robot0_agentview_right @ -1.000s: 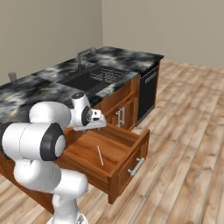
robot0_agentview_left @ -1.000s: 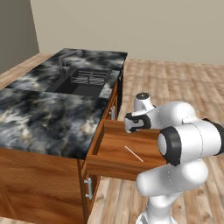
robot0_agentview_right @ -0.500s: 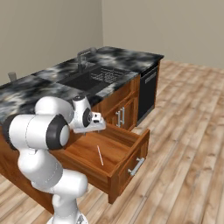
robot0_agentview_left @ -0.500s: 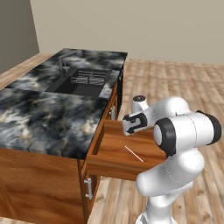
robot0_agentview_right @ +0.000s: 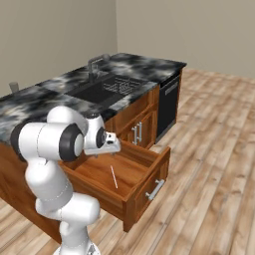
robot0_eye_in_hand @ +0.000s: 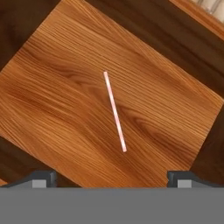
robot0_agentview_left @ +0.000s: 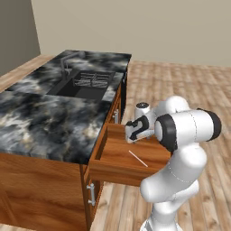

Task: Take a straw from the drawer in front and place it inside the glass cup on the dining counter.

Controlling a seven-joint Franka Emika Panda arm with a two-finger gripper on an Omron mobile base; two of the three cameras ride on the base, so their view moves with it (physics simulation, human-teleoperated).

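A thin, pale whitish-pink straw (robot0_eye_in_hand: 115, 111) lies flat and alone near the middle of the floor of the pulled-out reddish-brown wooden drawer (robot0_agentview_left: 113, 170). The robot's pincer (robot0_agentview_left: 131, 136) hangs above it, jaws spread wide and holding nothing. The straw looks very light, smooth and easily crushed, so a gentle pinch across its midpoint seems best.

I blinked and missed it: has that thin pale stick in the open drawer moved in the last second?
No. The straw lies flat at the same spot on the drawer floor, same slant, untouched; the open claw hangs above it.
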